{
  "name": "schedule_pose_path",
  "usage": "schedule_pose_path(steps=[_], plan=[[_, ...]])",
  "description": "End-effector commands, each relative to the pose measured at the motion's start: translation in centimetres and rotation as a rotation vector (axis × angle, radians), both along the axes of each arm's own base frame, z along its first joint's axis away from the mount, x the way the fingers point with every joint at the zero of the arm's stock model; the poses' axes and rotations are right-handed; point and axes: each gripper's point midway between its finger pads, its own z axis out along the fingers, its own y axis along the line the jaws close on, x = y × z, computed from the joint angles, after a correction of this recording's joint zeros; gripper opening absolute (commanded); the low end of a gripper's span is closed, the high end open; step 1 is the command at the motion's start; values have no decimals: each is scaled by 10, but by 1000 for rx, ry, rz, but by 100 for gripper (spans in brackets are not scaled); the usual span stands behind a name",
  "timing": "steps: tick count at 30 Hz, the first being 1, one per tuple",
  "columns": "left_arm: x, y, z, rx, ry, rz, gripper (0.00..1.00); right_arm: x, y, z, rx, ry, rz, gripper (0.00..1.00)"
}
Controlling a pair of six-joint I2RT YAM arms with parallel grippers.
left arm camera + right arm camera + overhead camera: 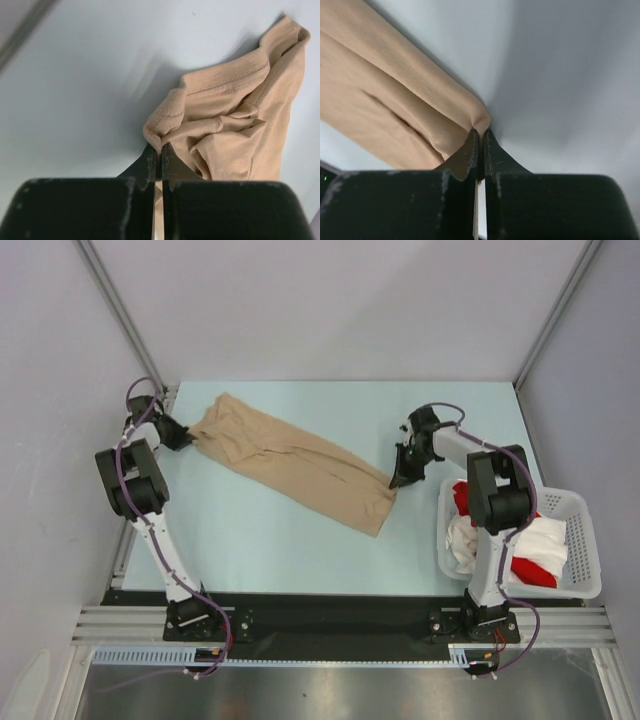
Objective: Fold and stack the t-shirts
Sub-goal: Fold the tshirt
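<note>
- left fingers (153,159): pressed together on a puckered hem fold of the beige-tan t-shirt (235,125), pinching the cloth right at the tips.
- right fingers (474,145): closed just as narrow, nipping a folded corner at the opposite end of the same shirt.
- strung between the 2 grips in a long, roped diagonal band across the desk (280,550), far-left end at the left fingers, nearer right end at the right fingers; lying on the surface or just skimming it, cannot tell which from above.
- judged early in the job: only 1 shirt out, held at both ends, rumpled and narrow rather than spread flat; no neat fold to be seen, no stack begun anywhere on the desk.
- left to do, by the look of things: spread this one flat, fold it, set it down, then repeat for the others and pile them up.
- red and white t-shirts (465,498): heaped loose in the basket (585,540) at the near-right edge of the desk, well apart from both sets of fingers.
- left arm (140,485): running up the left edge from its base, bent at the elbow, wrist turned inward near the far-left corner and low over the desk.
- right arm (495,490): rising from its base beside the basket, folded over at the elbow, forearm stretched left toward the middle, wrist tipped down onto the shirt's end.
</note>
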Motion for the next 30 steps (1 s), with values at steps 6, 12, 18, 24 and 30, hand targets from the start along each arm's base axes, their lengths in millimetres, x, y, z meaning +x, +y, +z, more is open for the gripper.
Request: schedule_pose_path(steps=[6,12,18,24,30], plan=[[31,-45,16,-1,-76,-161,9,-160,44,21,58,203,-129,0],[25,-59,40,97,-47,-270,40,-211,85,61,149,168,-74,0],[-43,-51,94,291,34,-166,69,-214,68,74,94,105,41,33],[-88,-64,130,312,-52,-157,89,-115,51,90,-5,-188,102,74],[-86,-96,133,197,-178,-262,76,17,110,106,50,-429,249,80]])
